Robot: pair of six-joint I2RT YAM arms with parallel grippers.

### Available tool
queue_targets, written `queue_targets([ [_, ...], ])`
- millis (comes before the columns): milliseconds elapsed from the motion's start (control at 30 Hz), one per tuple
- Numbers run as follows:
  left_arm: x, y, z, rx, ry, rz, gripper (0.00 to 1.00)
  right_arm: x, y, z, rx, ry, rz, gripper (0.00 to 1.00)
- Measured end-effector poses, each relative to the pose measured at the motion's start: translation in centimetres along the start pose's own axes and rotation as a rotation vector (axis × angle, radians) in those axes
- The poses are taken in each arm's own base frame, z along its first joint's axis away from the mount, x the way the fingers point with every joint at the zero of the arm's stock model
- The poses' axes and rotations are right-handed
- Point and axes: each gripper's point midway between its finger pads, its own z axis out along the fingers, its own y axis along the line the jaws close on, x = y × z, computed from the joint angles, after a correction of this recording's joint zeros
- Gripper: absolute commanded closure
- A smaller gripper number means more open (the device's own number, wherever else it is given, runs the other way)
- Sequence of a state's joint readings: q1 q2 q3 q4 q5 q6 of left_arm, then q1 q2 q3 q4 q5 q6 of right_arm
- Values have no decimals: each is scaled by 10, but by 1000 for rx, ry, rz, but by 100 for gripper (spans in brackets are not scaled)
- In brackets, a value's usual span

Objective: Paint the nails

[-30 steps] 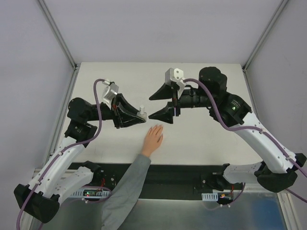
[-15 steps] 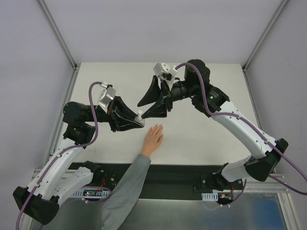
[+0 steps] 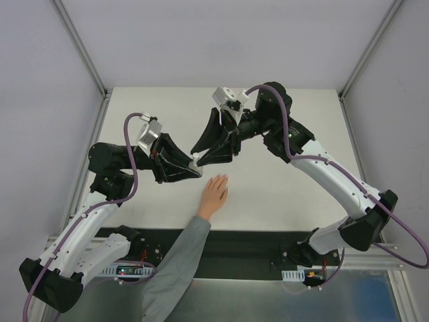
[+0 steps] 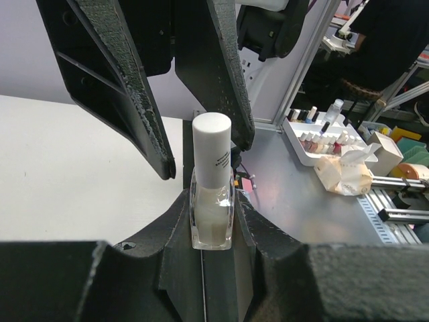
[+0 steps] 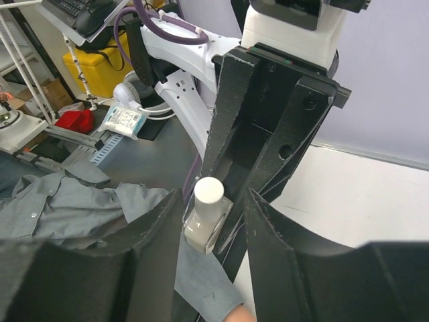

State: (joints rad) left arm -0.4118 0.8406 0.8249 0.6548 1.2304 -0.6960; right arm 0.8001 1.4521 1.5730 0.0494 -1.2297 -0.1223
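Observation:
A pale hand (image 3: 216,190) with a grey sleeve (image 3: 181,258) lies flat on the white table (image 3: 288,181); its nails show as pale tips. My left gripper (image 3: 196,166) is shut on a small translucent whitish bottle (image 3: 195,161) with a white cap, held upright just left of and beyond the fingers. In the left wrist view the bottle (image 4: 212,208) sits between my left gripper's (image 4: 212,201) tips. My right gripper (image 3: 199,156) is open, its fingers straddling the cap without touching. In the right wrist view the bottle (image 5: 204,221) stands between the spread tips of my right gripper (image 5: 214,201).
Metal frame posts (image 3: 84,50) rise at the table's back corners. Off the table, the left wrist view shows a white tray of small bottles (image 4: 312,137) and a crumpled tissue (image 4: 345,171). The black base rail (image 3: 255,245) runs along the near edge.
My right gripper has swung left from beside the bottle, and its open fingers now bracket the cap. My left gripper has shifted slightly with the bottle. The hand has stayed still.

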Motion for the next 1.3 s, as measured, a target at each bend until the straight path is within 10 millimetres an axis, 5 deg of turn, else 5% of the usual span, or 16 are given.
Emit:
queue_targets([
  [167,-1,1,1,3,-2,-1,100,3,-1,3,-22,2,10,63],
  [500,0,2,1,-1,-1,-19,100,8,1,5,-49,6,21,99],
  [733,4,20,-1,-96,-4,-22,100,18,-12,1,28,6,0,100],
  [933,-4,61,-9,-331,-35,64,100,16,-47,-12,400,-4,-29,100],
  [1067,-4,93,-22,-504,-40,120,100,20,-77,-19,880,10,30,99],
  [1233,1,101,-21,-526,-14,140,100,26,-79,-27,1349,-23,103,100],
  [1300,1,103,-22,-538,-15,142,100,27,-81,-28,1459,-35,104,92],
])
